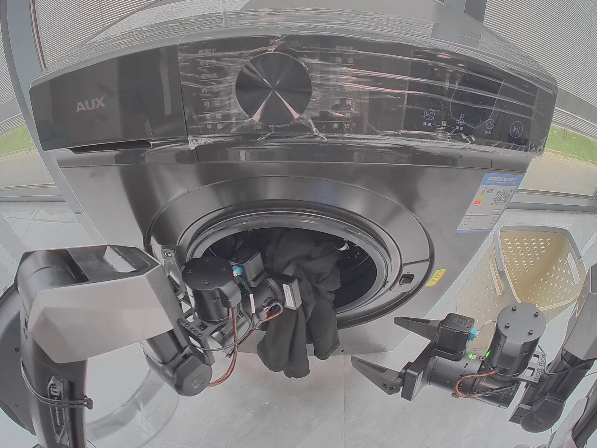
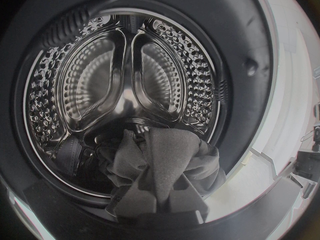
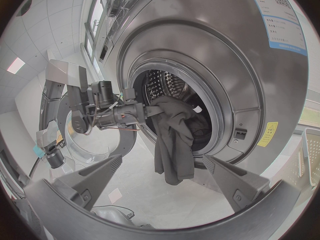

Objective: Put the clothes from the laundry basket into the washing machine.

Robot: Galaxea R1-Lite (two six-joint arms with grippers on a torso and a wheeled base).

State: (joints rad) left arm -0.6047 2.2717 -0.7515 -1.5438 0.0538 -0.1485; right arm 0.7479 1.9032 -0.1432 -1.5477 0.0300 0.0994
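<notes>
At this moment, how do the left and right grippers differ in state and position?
The left gripper is shut on the dark garment; the right gripper is open and empty. The left gripper sits at the washing machine's door opening; the right gripper hangs lower, outside the machine, near the laundry basket. Both face the machine's front.

Left arm [image 1: 93,300] grey-shelled, black cylindrical joints [image 1: 208,281], orange-red cables [image 1: 234,343]; right claw [image 1: 376,342] of dark pointed wedges.
</notes>
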